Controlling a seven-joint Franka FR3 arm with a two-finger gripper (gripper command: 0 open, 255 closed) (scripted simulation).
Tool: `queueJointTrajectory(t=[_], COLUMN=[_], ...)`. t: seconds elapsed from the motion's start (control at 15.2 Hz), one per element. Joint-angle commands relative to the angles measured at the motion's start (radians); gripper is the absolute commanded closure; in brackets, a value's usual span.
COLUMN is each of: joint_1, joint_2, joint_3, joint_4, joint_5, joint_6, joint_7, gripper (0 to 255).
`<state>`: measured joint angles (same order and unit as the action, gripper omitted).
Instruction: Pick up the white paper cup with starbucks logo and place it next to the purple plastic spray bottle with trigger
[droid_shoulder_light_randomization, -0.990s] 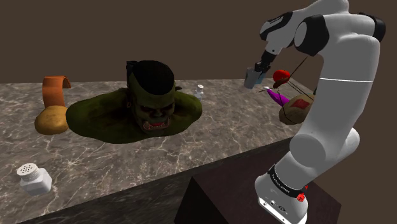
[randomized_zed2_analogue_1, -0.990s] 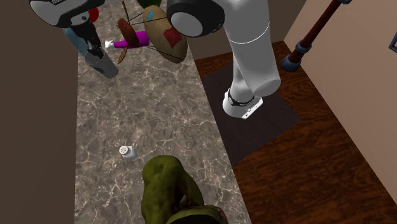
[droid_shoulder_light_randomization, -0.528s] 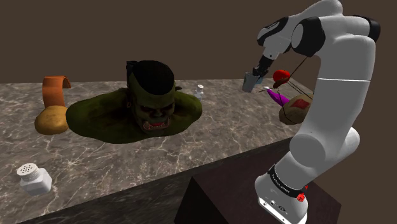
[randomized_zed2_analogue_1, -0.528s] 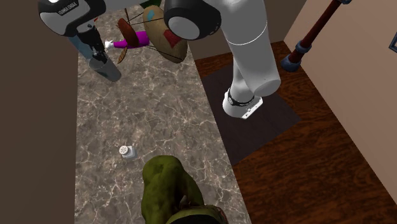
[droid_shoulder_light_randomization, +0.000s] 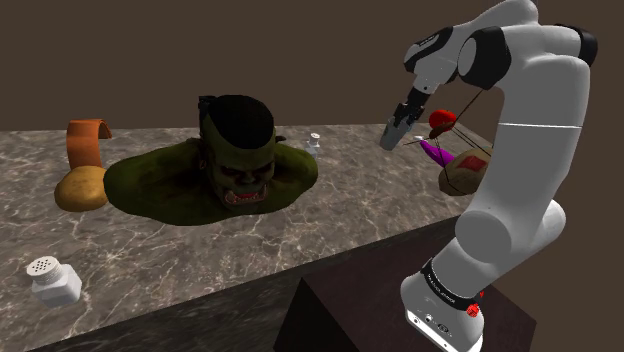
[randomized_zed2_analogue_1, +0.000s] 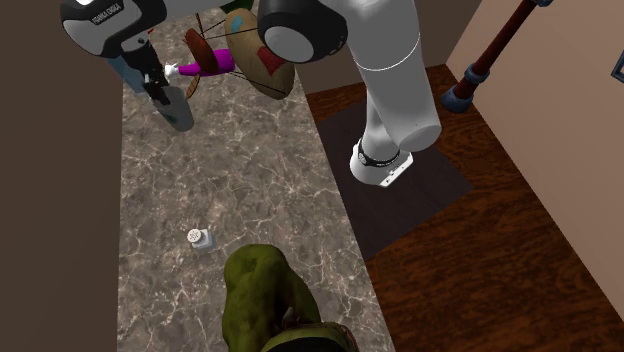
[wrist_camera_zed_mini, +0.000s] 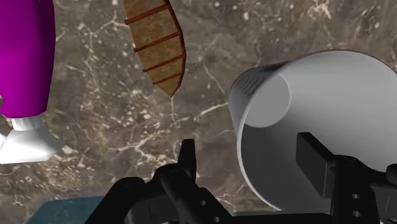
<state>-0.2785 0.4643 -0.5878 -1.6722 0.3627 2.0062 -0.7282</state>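
Observation:
The pale grey paper cup (wrist_camera_zed_mini: 305, 108) shows its base and hangs tilted just beyond my fingertips. My gripper (wrist_camera_zed_mini: 249, 151) is open: one finger (wrist_camera_zed_mini: 188, 159) stands clear of the cup's side, and the other finger (wrist_camera_zed_mini: 313, 153) overlaps it. From the shoulder, the cup (droid_shoulder_light_randomization: 391, 136) sits under the gripper (droid_shoulder_light_randomization: 401, 122) at the counter's far right. The purple spray bottle (droid_shoulder_light_randomization: 432, 150) with its white trigger end lies a short way beyond. From above, the cup (randomized_zed2_analogue_1: 179, 109) is slightly nearer than the bottle (randomized_zed2_analogue_1: 206, 66), below the gripper (randomized_zed2_analogue_1: 155, 80).
A brown patched ball-like object (droid_shoulder_light_randomization: 462, 172) and a red item (droid_shoulder_light_randomization: 441, 121) crowd the bottle. A big green ogre head (droid_shoulder_light_randomization: 235, 150) fills the counter's middle, with a small shaker (droid_shoulder_light_randomization: 314, 142) beside it. A white shaker (droid_shoulder_light_randomization: 52, 280) and an orange-brown object (droid_shoulder_light_randomization: 85, 165) stand at the left.
The hand carried the cup down toward the counter by the bottle, then the fingers parted from it. The cup now sits a little lower and more tilted.

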Motion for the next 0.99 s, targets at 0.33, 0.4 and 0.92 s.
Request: queueJointTrajectory(t=[0.33, 0.4, 0.92], joint_1=[0.0, -0.001, -0.003], joint_2=[-0.022, -0.031, -0.038], joint_3=[-0.01, -0.014, -0.017], joint_4=[0.038, 0.059, 0.077], joint_5=[-0.018, -0.025, -0.031], joint_6=[-0.055, -0.084, -0.107], joint_7=[0.012, 0.017, 0.021], gripper=[0, 0, 0])
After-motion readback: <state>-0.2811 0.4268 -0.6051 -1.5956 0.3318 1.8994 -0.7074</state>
